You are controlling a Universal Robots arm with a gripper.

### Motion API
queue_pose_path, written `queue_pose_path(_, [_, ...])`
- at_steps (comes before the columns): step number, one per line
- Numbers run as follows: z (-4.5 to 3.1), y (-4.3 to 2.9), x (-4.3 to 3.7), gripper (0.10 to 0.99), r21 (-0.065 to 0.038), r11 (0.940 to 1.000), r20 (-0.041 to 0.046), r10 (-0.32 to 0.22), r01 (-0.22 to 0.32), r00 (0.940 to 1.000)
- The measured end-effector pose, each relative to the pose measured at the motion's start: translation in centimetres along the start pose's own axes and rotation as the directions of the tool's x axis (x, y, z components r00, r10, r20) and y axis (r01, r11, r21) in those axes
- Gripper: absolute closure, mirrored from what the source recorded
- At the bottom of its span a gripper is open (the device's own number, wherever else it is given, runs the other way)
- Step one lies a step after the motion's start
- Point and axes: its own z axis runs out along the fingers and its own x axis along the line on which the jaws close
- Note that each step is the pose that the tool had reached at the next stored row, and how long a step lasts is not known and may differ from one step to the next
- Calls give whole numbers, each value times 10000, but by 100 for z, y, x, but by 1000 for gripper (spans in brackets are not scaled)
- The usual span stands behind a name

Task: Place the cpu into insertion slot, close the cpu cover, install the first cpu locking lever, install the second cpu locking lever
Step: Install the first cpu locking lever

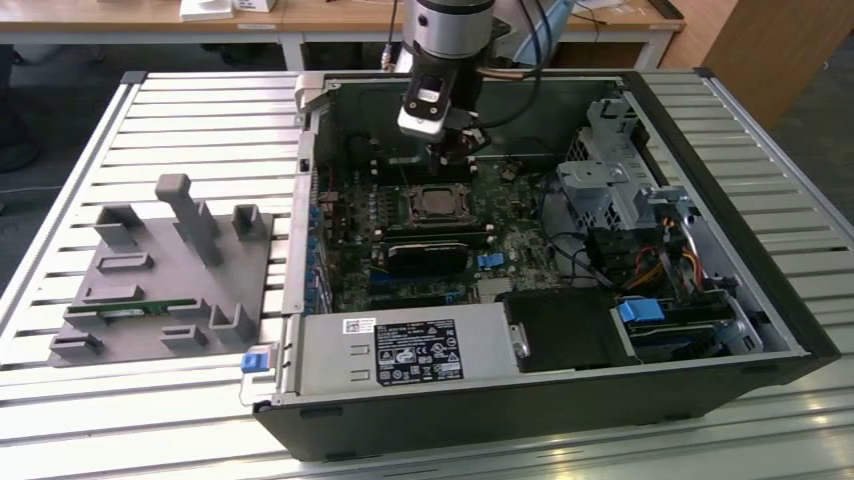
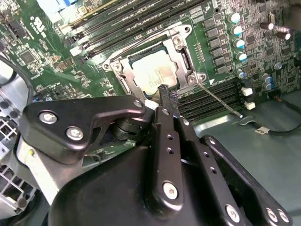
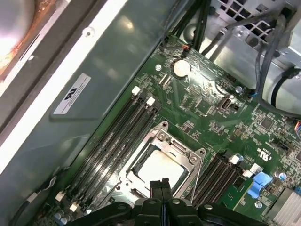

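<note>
The cpu [image 2: 153, 75] lies flat in its socket on the green motherboard, its dull silver top showing through the square opening of the cpu cover [image 2: 181, 52]. The silvery cover frame lies down over the chip in both wrist views. A thin metal locking lever [image 2: 221, 100] runs out from one socket corner across the memory slots. My gripper [image 3: 160, 183] hangs just above the socket's edge, shut with its two black fingers pressed together and nothing between them. In the exterior view the gripper [image 1: 455, 155] sits inside the open computer case, just behind the cpu [image 1: 435, 204].
Case walls surround the board. A power supply [image 1: 400, 350] fills the front. A drive cage [image 1: 601, 180] and cables [image 1: 641, 260] stand on the exterior view's right. Memory slots [image 3: 113, 141] flank the socket. A grey fixture tray [image 1: 160, 270] rests on the slatted table outside.
</note>
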Motion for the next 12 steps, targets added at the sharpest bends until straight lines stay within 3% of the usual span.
queue_pose_path(6, [0,0,0,980,10,9956,-29,-938,938,9956])
queue_pose_path(12, [0,0,0,980,18,9798,-64,-1997,1998,9798])
